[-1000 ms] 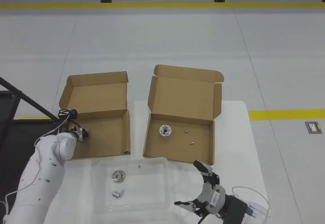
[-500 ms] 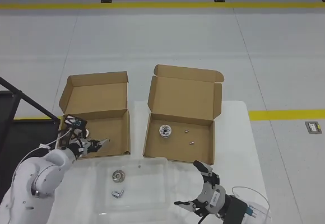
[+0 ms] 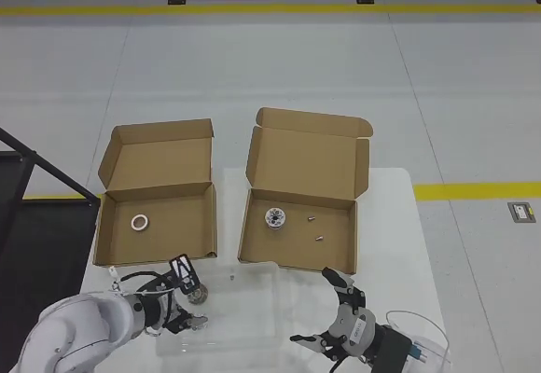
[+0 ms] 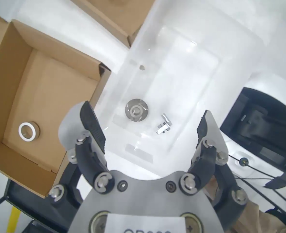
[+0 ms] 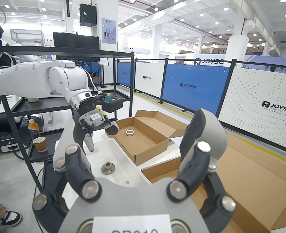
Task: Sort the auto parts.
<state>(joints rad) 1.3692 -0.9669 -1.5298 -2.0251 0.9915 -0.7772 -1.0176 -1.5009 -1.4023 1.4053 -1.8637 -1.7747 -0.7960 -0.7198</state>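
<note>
A metal flange (image 4: 136,110) and a small metal clip (image 4: 164,127) lie in the clear plastic tray (image 3: 252,280), with a tiny nut (image 4: 141,67) farther in. My left gripper (image 4: 146,120) hangs open high above the flange and clip, holding nothing; in the top view the left gripper (image 3: 188,308) is over the tray's left end. A white ring (image 3: 140,222) lies in the left cardboard box (image 3: 163,244). The right cardboard box (image 3: 336,252) holds a round part (image 3: 275,217) and two small screws (image 3: 314,228). My right gripper (image 3: 331,322) stands open and empty beside the tray's right end.
Both boxes have their lids folded back toward the far table edge. A black shelf cart (image 5: 60,56) stands to the left of the table, with a paper cup (image 5: 40,144) and a bottle (image 5: 32,127) on it.
My left arm has swung from the left box to above the tray, leaving the white ring in the box. The right arm has kept still.
</note>
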